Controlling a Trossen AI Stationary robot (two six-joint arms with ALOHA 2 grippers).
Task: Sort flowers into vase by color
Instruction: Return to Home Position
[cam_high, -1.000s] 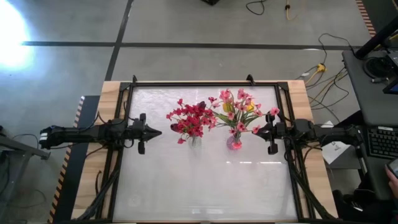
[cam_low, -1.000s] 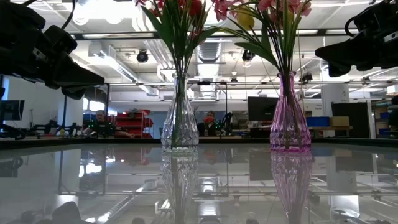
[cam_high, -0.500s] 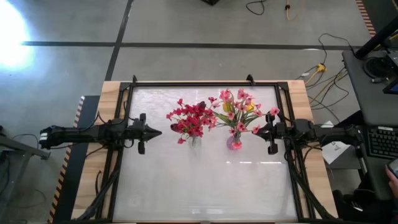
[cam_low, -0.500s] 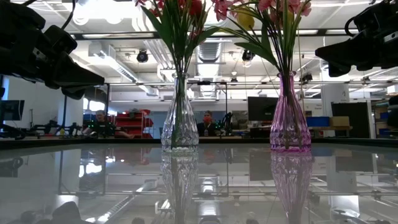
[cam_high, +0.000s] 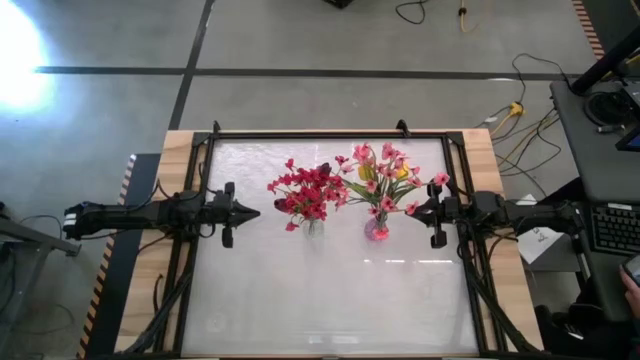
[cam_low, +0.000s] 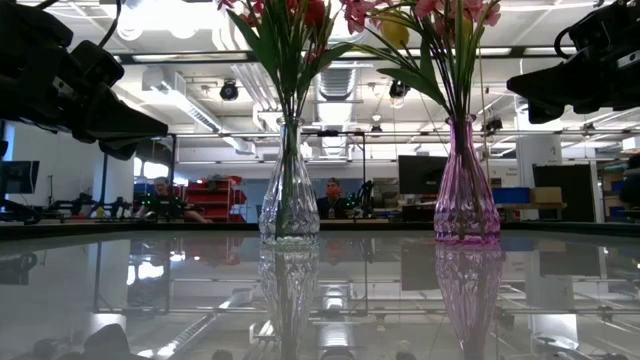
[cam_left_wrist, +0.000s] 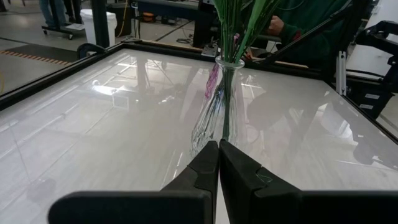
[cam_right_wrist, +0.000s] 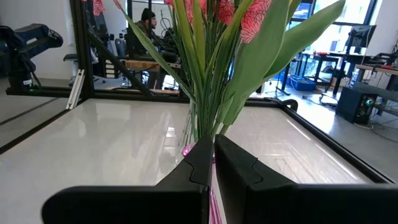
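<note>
Overhead view of a glossy white worktop (cam_high: 300, 290) with 2 dark robot arms reaching in from opposite sides; 2 vases stand side by side near its middle, close together but apart. The clear vase (cam_high: 314, 229) holds the dark-red flowers (cam_high: 305, 192); the pink vase (cam_high: 377, 231) holds the pink and yellow flowers (cam_high: 383, 178); no loose stem shows on the worktop, so the sorting looks finished.

The left arm (cam_high: 150, 215) lies level, pointing at the clear vase from a short way off; its wrist view shows the left jaws clenched together on nothing. The right arm (cam_high: 520, 212) mirrors it, pointing at the pink vase; the right jaws are likewise pressed tight and empty, with green leaves (cam_right_wrist: 261, 56) filling its wrist view just ahead of the tips, and 1 outlying pink blossom (cam_high: 440, 179) hanging just beside that arm's wrist.

The step in hand is going home; both arms seem near their resting pose. To do it well, each arm should draw straight back along its own line, away from its vase; the jaws are best kept closed so nothing catches; the right arm needs most care, since a sideways swing or lift could snag the blossom and tip the narrow pink vase.
</note>
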